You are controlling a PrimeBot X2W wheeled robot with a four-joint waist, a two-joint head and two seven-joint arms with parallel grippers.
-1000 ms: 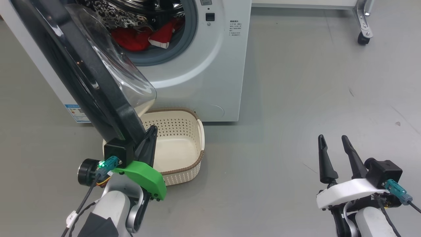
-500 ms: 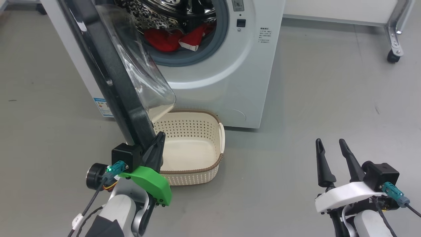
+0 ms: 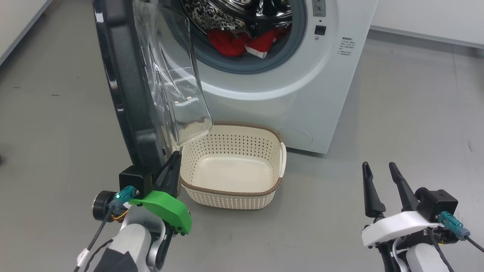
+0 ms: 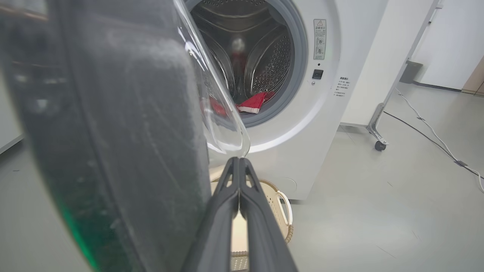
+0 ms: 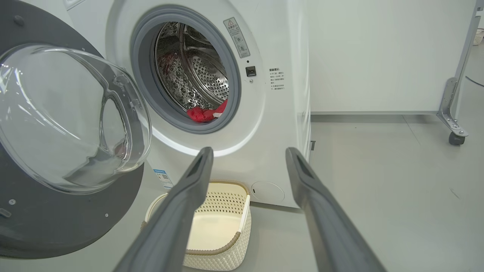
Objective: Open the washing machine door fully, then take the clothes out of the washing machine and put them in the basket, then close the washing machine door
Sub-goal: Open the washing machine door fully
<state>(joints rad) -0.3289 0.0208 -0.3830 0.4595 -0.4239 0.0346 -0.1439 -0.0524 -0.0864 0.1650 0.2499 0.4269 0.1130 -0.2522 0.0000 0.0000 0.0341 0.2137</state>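
The washing machine (image 3: 291, 94) stands with its washing machine door (image 3: 124, 94) swung out to the left, nearly edge-on in the head view, its glass bowl (image 3: 170, 75) facing the port. Red clothes (image 3: 234, 41) with white trim lie at the drum's front, also seen as clothes (image 5: 202, 113). The cream basket (image 3: 230, 198) sits empty on the floor below the port. My left gripper (image 3: 176, 155) is shut on nothing, its fingers close against the inner side of the door's lower edge, beside the door (image 4: 113, 132). My right gripper (image 3: 378, 166) is open, low at the right, well away from the machine.
A white frame's metal leg with a caster (image 5: 455, 138) stands right of the machine, and a cable (image 4: 435, 132) runs over the grey floor there. A pale wall base (image 3: 19, 22) shows at the far left. Bare floor lies between the basket and my right gripper.
The head view has turned, so machine and basket sit further right. The door stands wider open, more edge-on, with my shut left gripper still at its lower edge. The right gripper has moved a little.
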